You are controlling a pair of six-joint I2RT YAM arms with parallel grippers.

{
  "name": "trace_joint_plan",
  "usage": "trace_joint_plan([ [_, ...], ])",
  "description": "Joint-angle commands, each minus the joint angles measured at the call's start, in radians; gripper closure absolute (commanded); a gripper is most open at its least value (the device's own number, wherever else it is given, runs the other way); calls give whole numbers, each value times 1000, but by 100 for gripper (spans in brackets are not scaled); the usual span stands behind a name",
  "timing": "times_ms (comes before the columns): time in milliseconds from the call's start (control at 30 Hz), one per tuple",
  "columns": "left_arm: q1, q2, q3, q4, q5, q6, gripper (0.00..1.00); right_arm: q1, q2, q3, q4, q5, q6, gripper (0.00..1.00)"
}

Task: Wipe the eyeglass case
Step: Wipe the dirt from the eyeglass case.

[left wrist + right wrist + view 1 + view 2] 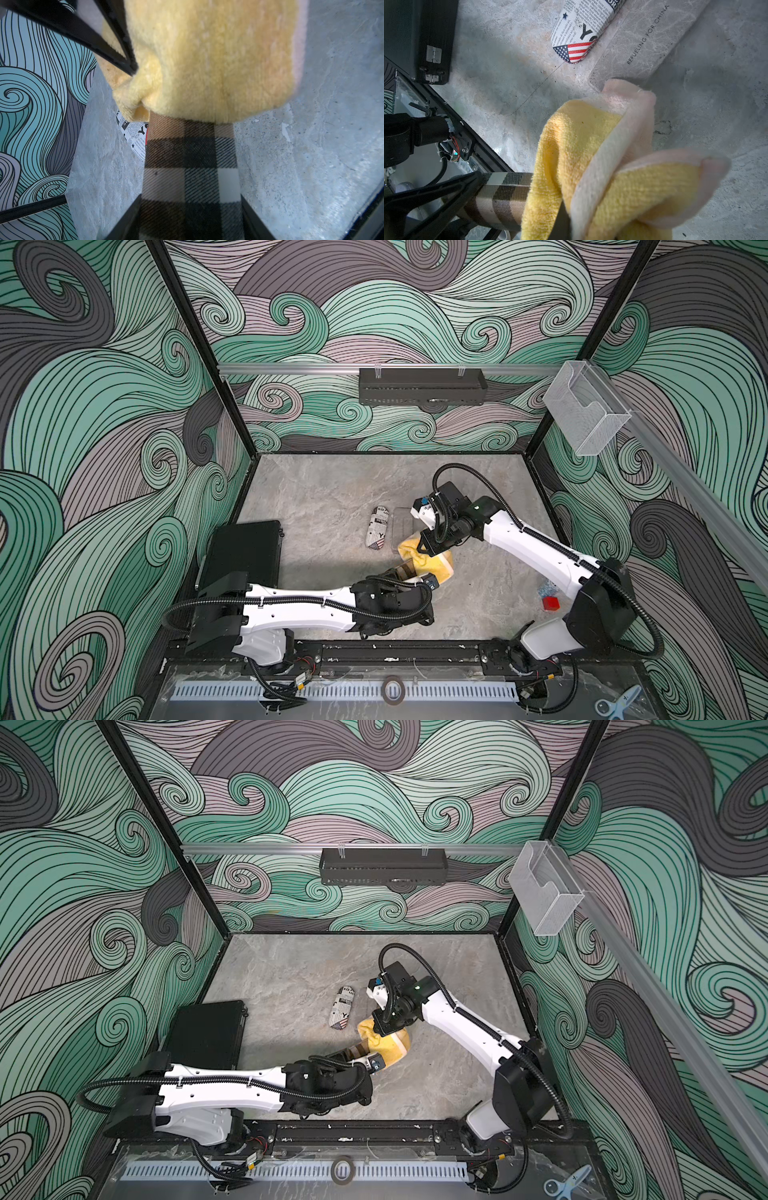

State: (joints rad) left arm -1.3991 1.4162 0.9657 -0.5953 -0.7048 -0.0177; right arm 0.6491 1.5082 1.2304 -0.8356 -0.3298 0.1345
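Holding a plaid eyeglass case (187, 158) by its near end, my left gripper (401, 570) is closed on it, one finger on each long side. The case sits lifted near the middle of the table, pointing away toward the far right. My right gripper (428, 547) is pinched tight on a yellow cloth (571, 145) with a pale pink backing. The cloth is draped over the far end of the case and hides that end.

Just beyond it on the table lies a second case printed like a newspaper (379, 527), with a flag at its near tip. Touching its right side is a grey flat box (643, 41) with its own marble pattern and lettering. A closed black case (245, 556) lies at the near left. On the far wall's rail hangs a black wire basket (422, 386); I cannot tell what is in it. A white wire-mesh holder (582, 406) hangs on the right wall's rail.

The tabletop (324, 489) looks like grey marble. A red cube (550, 603) sits at the near right, beside my right arm. The walls carry teal and grey swirls. On the near ledge lie a roll of tape (393, 689) and blue scissors (619, 703).
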Motion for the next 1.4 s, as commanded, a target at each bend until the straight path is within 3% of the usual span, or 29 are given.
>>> trace_joint_plan([
  [0, 2, -23, 24, 32, -123, -39, 54, 37, -8, 5, -44, -114, -6, 100],
  [133, 1, -17, 24, 40, -125, -33, 55, 92, 12, 13, 59, -346, 4, 100],
  [233, 2, -16, 25, 43, -129, -33, 54, 104, 12, 4, 79, -373, 8, 100],
  [333, 1, -19, 16, 47, -132, -37, 54, 94, 6, -6, 11, -212, -2, 100],
  [433, 1, -19, 10, 49, -133, -42, 54, 84, 13, -12, -95, 51, -3, 100],
  [600, 1, -23, 2, 54, -136, -45, 54, 69, -5, -29, -150, 189, 0, 100],
  [667, 2, -25, 1, 59, -137, -45, 54, 70, -5, -16, -147, 137, 1, 100],
  [900, 2, -23, 5, 62, -147, -43, 54, 97, -1, -13, 48, -299, 14, 100],
  [967, 2, -24, 4, 58, -153, -52, 54, 99, -5, -21, 74, -340, 16, 100],
  [1067, 2, -35, -3, 57, -157, -66, 54, 96, -10, -28, 34, -237, 8, 100],
  [1267, 10, -61, -17, 25, -190, -104, 55, 64, -41, -53, -105, 181, 35, 100],
  [1367, 19, -86, -29, 8, -191, -144, 54, 17, -94, -75, -118, 266, 57, 100],
])
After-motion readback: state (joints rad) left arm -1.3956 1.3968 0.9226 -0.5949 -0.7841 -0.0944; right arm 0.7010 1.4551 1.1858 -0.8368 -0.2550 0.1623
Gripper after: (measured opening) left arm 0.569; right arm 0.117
